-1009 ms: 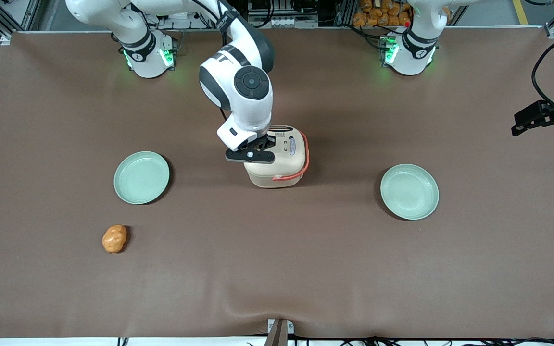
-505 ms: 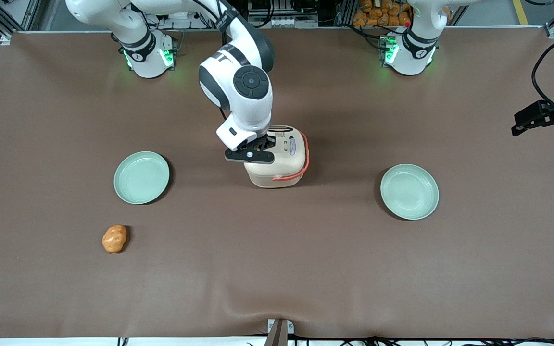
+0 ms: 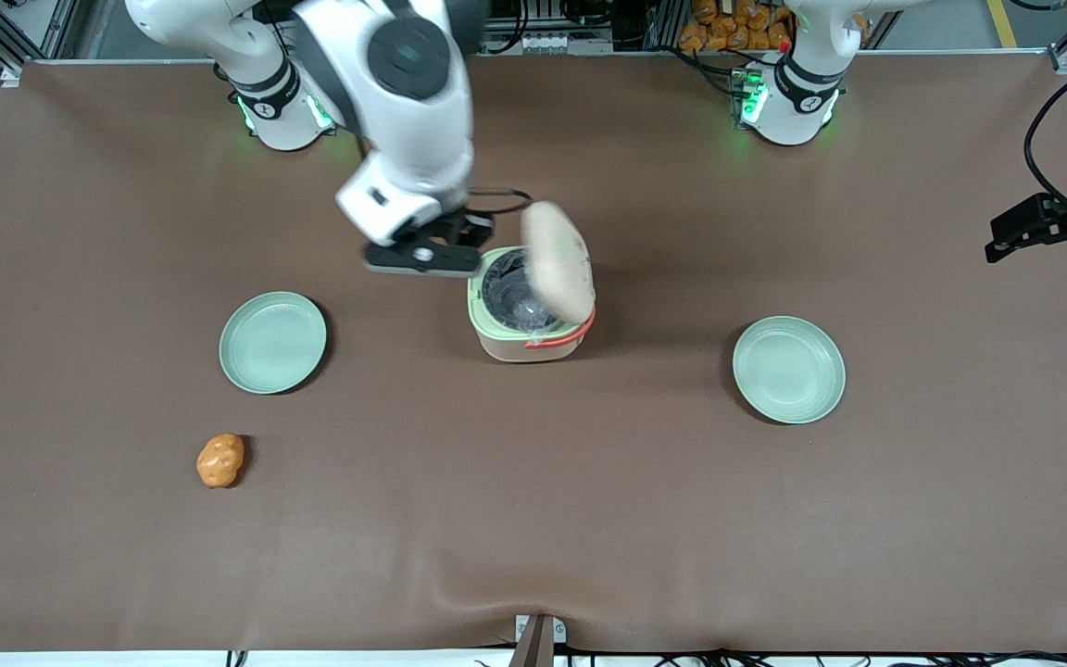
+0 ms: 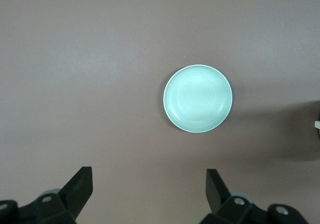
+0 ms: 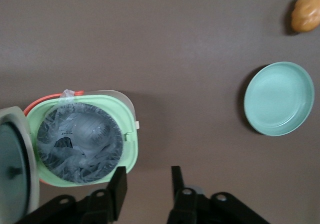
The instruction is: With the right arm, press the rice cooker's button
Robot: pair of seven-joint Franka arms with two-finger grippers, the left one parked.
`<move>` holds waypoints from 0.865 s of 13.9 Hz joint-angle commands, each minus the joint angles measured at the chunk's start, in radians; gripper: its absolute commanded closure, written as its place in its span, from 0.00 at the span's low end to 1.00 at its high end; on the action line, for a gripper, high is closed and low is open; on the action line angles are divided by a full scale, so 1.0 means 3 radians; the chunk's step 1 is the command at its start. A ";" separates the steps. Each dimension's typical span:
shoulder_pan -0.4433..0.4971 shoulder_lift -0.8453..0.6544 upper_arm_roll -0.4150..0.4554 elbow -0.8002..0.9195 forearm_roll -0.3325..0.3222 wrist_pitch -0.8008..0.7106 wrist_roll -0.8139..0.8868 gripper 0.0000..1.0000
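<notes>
Two plates: pale green; one plate point(image 3: 272, 342) toward the working arm's end, other plate point(image 3: 788, 370) toward the parked arm's end, both well apart from cooker
rice cooker point(image 3: 528, 310): mid-table between the plates, cream body, lid point(image 3: 557, 262) swung up and tilted, pale green rim exposed
inner pot point(image 5: 80, 144): dark, crinkled clear plastic inside
handle point(image 3: 563, 339): orange-red, at the cooker's camera-facing side
button point(image 5: 136, 126): small tab on the green rim edge, nothing touching it
right arm point(image 3: 399, 102): white, raised above table, just beside cooker
gripper point(image 3: 422, 257): black, in the air next to the cooker rim, apart from it, a bit farther from camera than the cooker; fingers point(image 5: 118, 186) spread with a gap, nothing between them
potato point(image 3: 219, 460): orange-brown lump, nearer camera than the working-side plate
table point(image 3: 533, 519): brown mat
</notes>
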 commanded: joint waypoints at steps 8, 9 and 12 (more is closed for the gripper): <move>-0.1453 -0.0629 0.0039 -0.0019 0.0005 -0.0695 -0.1297 0.00; -0.1596 -0.0670 0.0044 -0.0019 0.0005 -0.0725 -0.1368 0.00; -0.1939 -0.0778 0.0039 -0.0075 0.0010 -0.0797 -0.1599 0.00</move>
